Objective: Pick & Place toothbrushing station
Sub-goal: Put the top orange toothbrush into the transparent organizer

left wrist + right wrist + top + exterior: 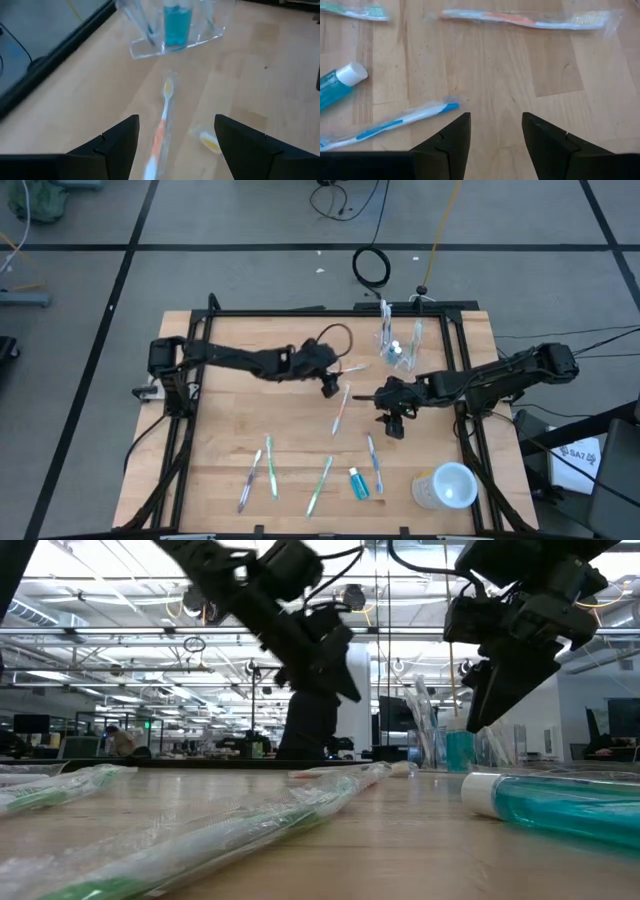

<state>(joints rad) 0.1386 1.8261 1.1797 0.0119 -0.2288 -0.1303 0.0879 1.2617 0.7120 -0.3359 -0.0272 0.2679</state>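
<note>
Success hinges on lowering the open-jawed left gripper (329, 387) squarely over the wrapped orange toothbrush (341, 408) lying just short of the clear tumbler (397, 346), while the right gripper (393, 423), jaws likewise apart, hovers nearby.

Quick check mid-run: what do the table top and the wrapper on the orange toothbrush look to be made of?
Table top: looks like light wood, matte; plank seams and grain show. Orange toothbrush wrapper: apparently thin clear plastic film, glossy and crinkled at its ends, the brush visible through it.
</note>
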